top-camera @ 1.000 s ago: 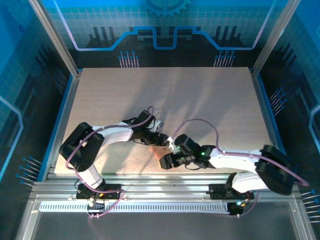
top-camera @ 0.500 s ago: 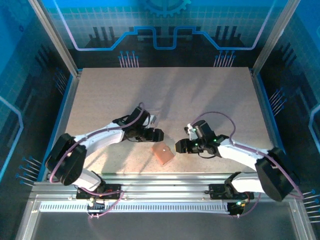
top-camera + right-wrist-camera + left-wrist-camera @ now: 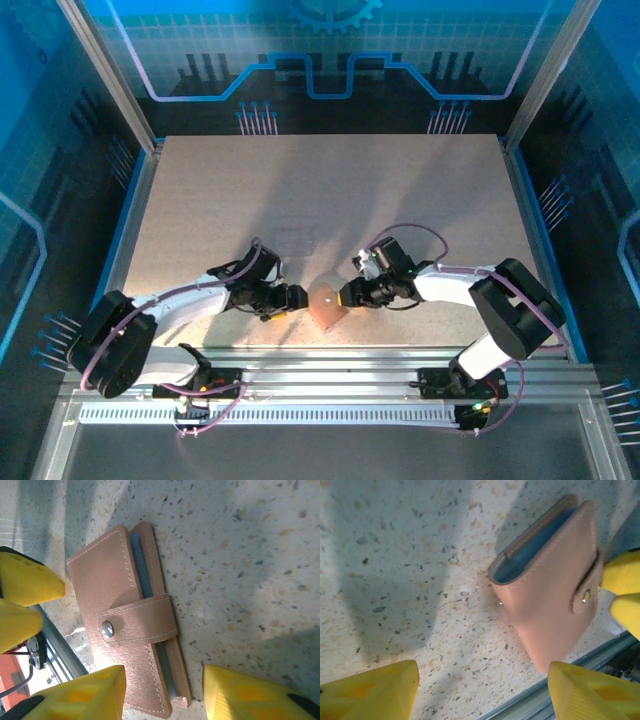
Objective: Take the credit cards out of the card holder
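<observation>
The left arm (image 3: 170, 305) lies low along the near edge of the speckled table (image 3: 330, 190), reaching toward the centre. The left gripper (image 3: 293, 297) points at the card holder (image 3: 325, 303) and stops short of it. In the left wrist view its yellow fingers (image 3: 370, 692) stand wide apart. Bare table lies between them and they hold nothing.

The card holder lies flat on the table near the front edge, just inside the aluminium rail (image 3: 330, 360) and between the two grippers. It is folded closed. A strap (image 3: 145, 620) wraps over its open edge and is fastened with a metal snap button (image 3: 106, 628). Blue-grey lining shows along the seam between the two pink covers.

The right gripper (image 3: 345, 294) meets the holder from the opposite side. In the right wrist view its fingers (image 3: 85, 695) are parted to a moderate width, and one end of the holder sits in the gap between them. The finger on the left of that view overlaps a corner of the holder. Whether either finger presses on the leather cannot be determined. In the left wrist view the right fingertips appear just beside the strap edge. The right arm (image 3: 500, 300) bends back to its base at the right.
</observation>
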Robot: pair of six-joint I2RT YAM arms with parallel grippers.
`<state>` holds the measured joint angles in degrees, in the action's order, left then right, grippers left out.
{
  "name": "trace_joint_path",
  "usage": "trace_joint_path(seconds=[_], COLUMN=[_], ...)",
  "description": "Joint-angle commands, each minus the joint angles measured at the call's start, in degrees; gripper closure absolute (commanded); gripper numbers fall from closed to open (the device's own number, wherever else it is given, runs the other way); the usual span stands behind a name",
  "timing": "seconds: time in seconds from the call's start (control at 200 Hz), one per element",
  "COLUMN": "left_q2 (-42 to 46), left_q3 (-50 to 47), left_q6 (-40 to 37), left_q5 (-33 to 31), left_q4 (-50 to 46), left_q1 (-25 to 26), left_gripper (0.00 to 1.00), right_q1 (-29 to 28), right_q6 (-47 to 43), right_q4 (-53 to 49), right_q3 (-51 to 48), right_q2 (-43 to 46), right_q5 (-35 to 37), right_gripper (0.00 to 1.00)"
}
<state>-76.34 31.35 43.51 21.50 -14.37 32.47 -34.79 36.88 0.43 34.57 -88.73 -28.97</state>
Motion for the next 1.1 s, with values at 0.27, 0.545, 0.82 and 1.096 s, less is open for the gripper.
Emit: trace_joint_path(seconds=[0.27, 0.545, 0.82, 1.096], left_q2=[-10.7, -14.5, -9.2, -6.4], left_q3=[2.1, 7.7, 6.2, 4.1], left_q6=[3.8, 0.6, 0.5, 7.0], left_q5=[8.6, 11.1, 7.2, 11.5], left_q4=[14.6, 14.0, 11.7, 14.8], left_q1=[-2.0, -3.0, -4.9, -7.3], left_gripper=[0.41, 0.43, 0.43, 0.65], right_q1=[-7.8, -10.7, -10.6, -10.6], right_q6=[8.9, 10.5, -4.8, -23.7], right_q4=[10.7, 11.0, -12.0, -19.8], right_q3=[-3.1, -3.0, 4.3, 10.1], right_q2=[-1.3, -0.8, 5.2, 5.4], right_q5=[0.9, 3.9, 14.2, 20.8], right_gripper=[0.62, 0.64, 0.61, 0.60])
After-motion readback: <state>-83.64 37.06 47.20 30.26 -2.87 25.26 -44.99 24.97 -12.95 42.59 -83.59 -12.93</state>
